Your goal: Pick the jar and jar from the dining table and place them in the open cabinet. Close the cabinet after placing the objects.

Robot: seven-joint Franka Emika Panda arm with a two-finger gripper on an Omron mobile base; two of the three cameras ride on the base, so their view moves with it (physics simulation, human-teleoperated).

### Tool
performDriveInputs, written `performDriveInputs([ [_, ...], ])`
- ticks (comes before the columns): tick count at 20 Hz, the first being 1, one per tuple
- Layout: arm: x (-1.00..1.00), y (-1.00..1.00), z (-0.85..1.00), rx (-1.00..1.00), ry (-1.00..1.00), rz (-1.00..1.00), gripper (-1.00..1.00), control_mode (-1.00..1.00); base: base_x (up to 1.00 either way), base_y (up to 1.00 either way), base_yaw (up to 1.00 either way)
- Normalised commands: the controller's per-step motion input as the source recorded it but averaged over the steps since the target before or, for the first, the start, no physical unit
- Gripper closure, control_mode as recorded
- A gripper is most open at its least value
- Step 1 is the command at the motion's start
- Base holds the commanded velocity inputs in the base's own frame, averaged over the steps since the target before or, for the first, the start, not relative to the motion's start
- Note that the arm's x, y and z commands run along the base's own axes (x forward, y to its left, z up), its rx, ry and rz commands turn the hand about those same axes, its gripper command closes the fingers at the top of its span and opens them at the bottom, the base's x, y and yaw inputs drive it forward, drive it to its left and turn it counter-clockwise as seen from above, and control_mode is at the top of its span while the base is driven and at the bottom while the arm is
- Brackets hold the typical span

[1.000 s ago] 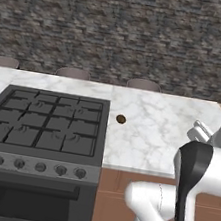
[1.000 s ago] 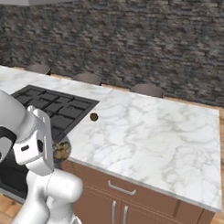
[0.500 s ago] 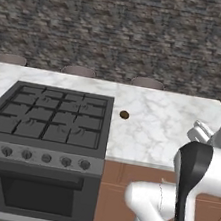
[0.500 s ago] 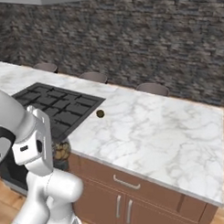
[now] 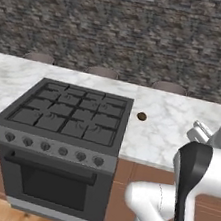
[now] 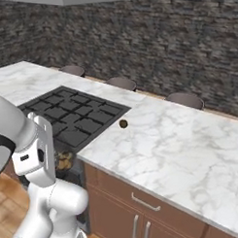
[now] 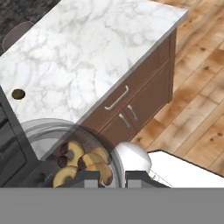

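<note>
Base driven leftward, jar (image 7: 81, 159) gripped

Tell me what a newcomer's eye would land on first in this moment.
Probably the black gas hob set into the long marble dining table, with a small brown lump lying alone on the white top just beside it. In the hand view, the gripper is shut on a clear jar of brown chunks, held off the table's edge above the wooden floor.
</note>
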Motion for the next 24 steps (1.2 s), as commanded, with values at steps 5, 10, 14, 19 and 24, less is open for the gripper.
performDriveInputs([
  [5, 0.0, 0.0, 0.0, 0.0, 0.0, 0.0, 1.0, 1.0, 0.0, 0.16, 0.26],
  [10, 0.0, 0.0, 0.0, 0.0, 0.0, 0.0, 1.0, 1.0, 0.0, 0.08, 0.25],
  [14, 0.0, 0.0, 0.0, 0.0, 0.0, 0.0, 1.0, 1.0, 0.0, 0.06, 0.25],
  [19, 0.0, 0.0, 0.0, 0.0, 0.0, 0.0, 1.0, 1.0, 0.0, 0.09, 0.26],
  [24, 0.0, 0.0, 0.0, 0.0, 0.0, 0.0, 1.0, 1.0, -0.02, 0.08, 0.27],
])
